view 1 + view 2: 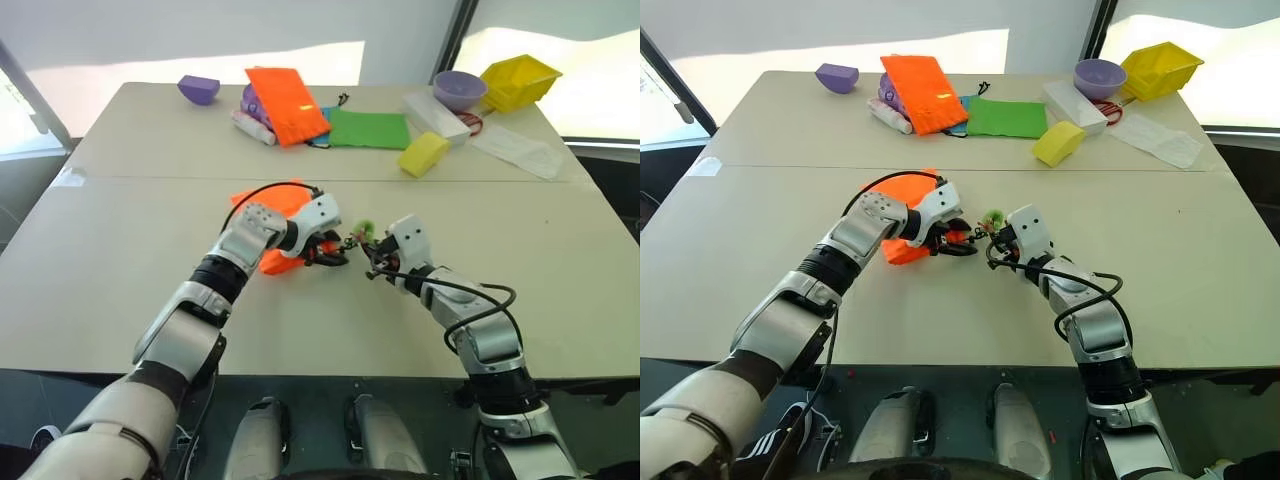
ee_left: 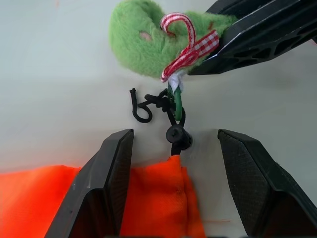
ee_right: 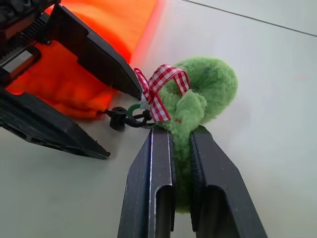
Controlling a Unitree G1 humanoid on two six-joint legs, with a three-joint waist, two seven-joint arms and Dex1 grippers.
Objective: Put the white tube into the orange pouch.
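The orange pouch (image 1: 270, 262) lies mid-table under my left forearm. Its dark cord ends in a green fuzzy tuft (image 3: 213, 84) tied with a red-checked ribbon. My left gripper (image 2: 173, 144) is open, its two fingers standing either side of the pouch's gathered mouth (image 2: 163, 198) and the black cord stopper. My right gripper (image 3: 181, 131) is shut on the green tuft, just to the right of the pouch (image 3: 64, 84) and facing the left gripper (image 1: 335, 248). The white tube lies at the back of the table.
At the back of the table lie a longer orange pouch (image 1: 287, 102), a green cloth (image 1: 368, 129), a yellow block (image 1: 424, 152), a long white box (image 1: 436, 117), a purple bowl (image 1: 459, 89), a yellow bin (image 1: 519, 80) and a purple cup (image 1: 198, 88).
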